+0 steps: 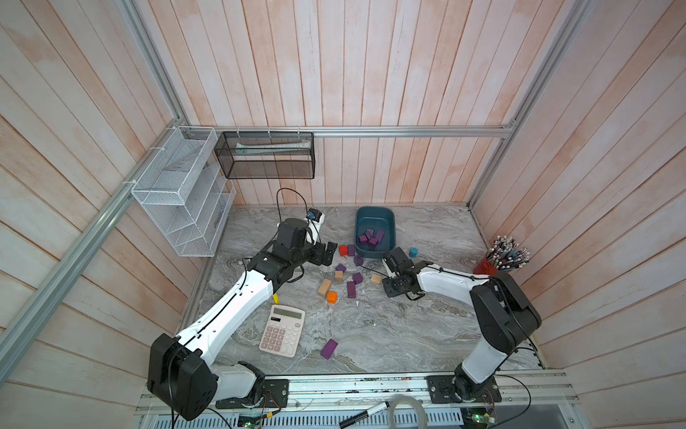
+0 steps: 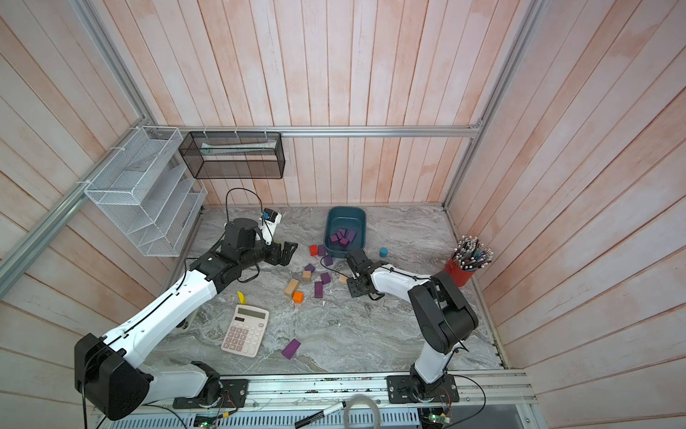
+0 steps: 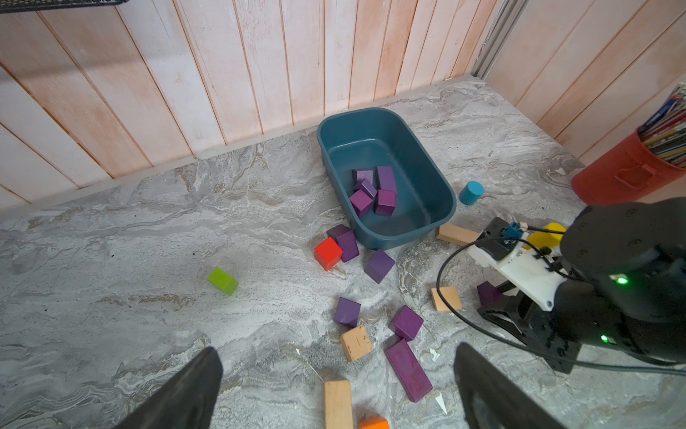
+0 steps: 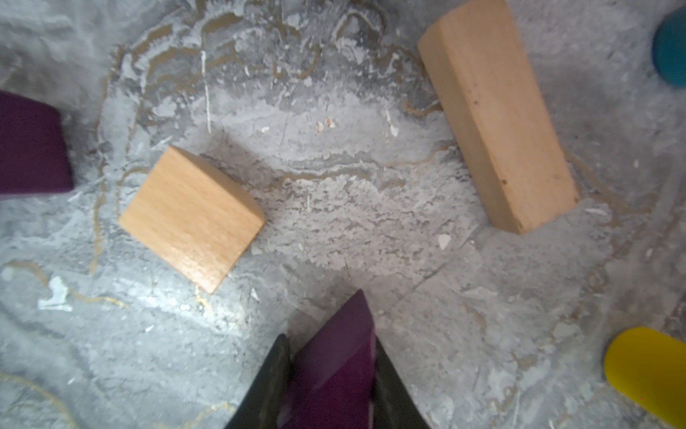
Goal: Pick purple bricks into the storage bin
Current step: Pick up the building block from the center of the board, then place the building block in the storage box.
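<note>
**On the marble tabletop, a purple brick in the right claw**

Against the back wall, the storage bin (image 1: 375,215) held five purple bricks (image 3: 373,191) clustered at its near end. Beside the right wall, a red cup (image 1: 484,265) stood crammed with pencils (image 1: 508,252). Left gripper (image 3: 337,386) hung with jaws spread wide, holding nothing. Right gripper (image 4: 330,375) was clamped on a held purple brick (image 4: 337,356). More loose purple bricks (image 1: 351,289) lay scattered among tan blocks (image 1: 324,288) before the bin.
</note>
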Controlling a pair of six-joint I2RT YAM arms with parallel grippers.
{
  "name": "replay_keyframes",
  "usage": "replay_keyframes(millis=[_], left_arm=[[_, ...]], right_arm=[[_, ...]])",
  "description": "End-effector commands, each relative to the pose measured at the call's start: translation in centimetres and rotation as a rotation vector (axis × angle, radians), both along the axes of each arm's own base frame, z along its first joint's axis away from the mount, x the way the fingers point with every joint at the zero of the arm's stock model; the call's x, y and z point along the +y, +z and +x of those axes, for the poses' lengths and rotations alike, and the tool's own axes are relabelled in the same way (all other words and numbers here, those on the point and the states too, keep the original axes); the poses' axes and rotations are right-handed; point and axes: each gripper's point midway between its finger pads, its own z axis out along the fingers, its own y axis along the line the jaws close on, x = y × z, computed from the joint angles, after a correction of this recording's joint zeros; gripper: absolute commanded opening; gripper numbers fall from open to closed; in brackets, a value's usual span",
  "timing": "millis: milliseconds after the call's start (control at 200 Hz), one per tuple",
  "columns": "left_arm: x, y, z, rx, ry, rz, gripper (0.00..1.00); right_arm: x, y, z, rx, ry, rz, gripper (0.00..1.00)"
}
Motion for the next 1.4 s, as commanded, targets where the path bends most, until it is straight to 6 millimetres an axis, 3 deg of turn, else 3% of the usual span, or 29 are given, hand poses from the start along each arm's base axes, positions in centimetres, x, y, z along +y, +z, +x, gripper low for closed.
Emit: replay_keyframes(millis=[0, 355, 670, 885, 1085, 1395], left_arm=[[0.2, 0.0, 0.1, -0.012, 0.005, 0.007, 0.98], [0.2, -0.5, 0.2, 0.0, 0.003, 0.012, 0.98], [0.1, -1.0, 0.4, 0.011, 0.005, 0.018, 0.98], [0.0, -0.9, 0.3, 0.012, -0.002, 0.016, 0.98], [0.3, -1.1, 0.4, 0.01, 0.008, 0.03, 0.98], [0.3, -1.7, 0.7, 0.018, 0.013, 0.043, 0.98]], right_arm=[[0.2, 2.3, 0.4, -0.031, -0.009, 0.023, 0.29], [1.7, 7.6, 2.2, -0.116, 0.005, 0.088, 0.28], [2.8, 14.7, 6.9, -0.293, -0.029, 0.144, 0.28], [3.0, 17.0, 10.9, -0.374, -0.05, 0.179, 0.29], [3.4, 18.0, 14.9, -0.401, -0.061, 0.207, 0.29], [3.1, 18.9, 17.4, -0.435, -0.085, 0.24, 0.29]])
